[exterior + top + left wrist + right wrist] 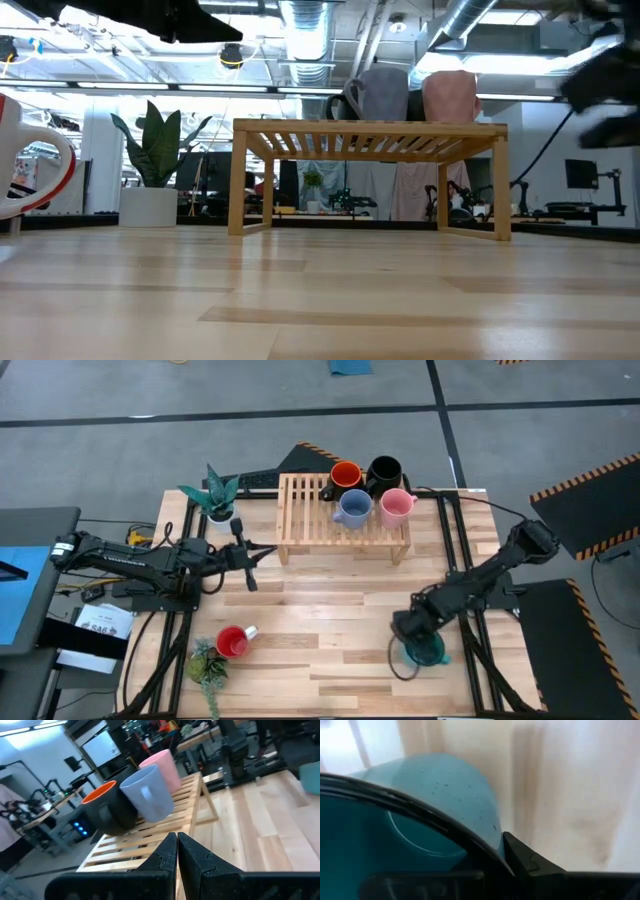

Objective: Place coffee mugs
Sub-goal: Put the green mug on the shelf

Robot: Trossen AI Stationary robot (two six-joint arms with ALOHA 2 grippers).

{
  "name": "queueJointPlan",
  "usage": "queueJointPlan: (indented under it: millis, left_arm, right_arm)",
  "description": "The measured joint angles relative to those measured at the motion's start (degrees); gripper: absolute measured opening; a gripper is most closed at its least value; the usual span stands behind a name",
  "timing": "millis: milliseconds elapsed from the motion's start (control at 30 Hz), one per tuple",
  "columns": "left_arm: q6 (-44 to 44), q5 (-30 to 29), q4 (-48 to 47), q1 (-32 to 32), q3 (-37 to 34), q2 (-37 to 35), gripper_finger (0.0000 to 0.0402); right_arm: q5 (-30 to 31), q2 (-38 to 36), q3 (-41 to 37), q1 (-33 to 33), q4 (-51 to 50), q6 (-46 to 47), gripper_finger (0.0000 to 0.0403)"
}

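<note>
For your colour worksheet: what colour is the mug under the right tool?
Teal; the right wrist view shows it best.

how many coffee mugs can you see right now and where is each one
6. Orange mug, black mug, pale blue mug and pink mug stand on the wooden rack; red mug lies front left; teal mug sits at the right claw.
</note>
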Motion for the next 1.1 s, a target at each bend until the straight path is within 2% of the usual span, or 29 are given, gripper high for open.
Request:
queueJointPlan:
  millis: [233,433,633,733,900,1000,1100]
  left_arm:
    - [0.00,-1.00,-0.43,0.00,0.00,-0.64,0.0000]
    - [-3.33,-1.00,-1.13,0.00,0.00,-4.07,0.0000]
    - [-6.46,-0.98,-5.99,0.00,0.01,-9.16,0.0000]
    - [-7.87,-0.92,-8.78,0.00,0.02,-10.80,0.0000]
    - [-9.48,3.96,-10.44,0.00,0.02,-11.26,0.0000]
    - [-10.64,7.85,-10.49,-0.04,0.02,-10.97,0.0000]
    - [-11.85,8.28,-10.59,-0.04,0.00,-10.82,0.0000]
  right_arm:
    - [3.88,0.00,10.27,-7.97,0.07,-14.03,0.0047]
    - [13.81,1.04,25.08,-14.33,2.37,-27.12,0.0047]
    - [25.70,7.77,42.40,-19.99,3.11,-35.75,0.0047]
    - [29.36,11.47,49.12,-22.35,2.43,-38.87,0.0047]
    - [29.15,16.28,55.32,-25.38,1.64,-39.85,0.0047]
    - [25.55,18.78,55.54,-25.98,-2.41,-39.82,0.0047]
    - [20.71,21.86,55.48,-25.67,-8.08,-38.03,0.0047]
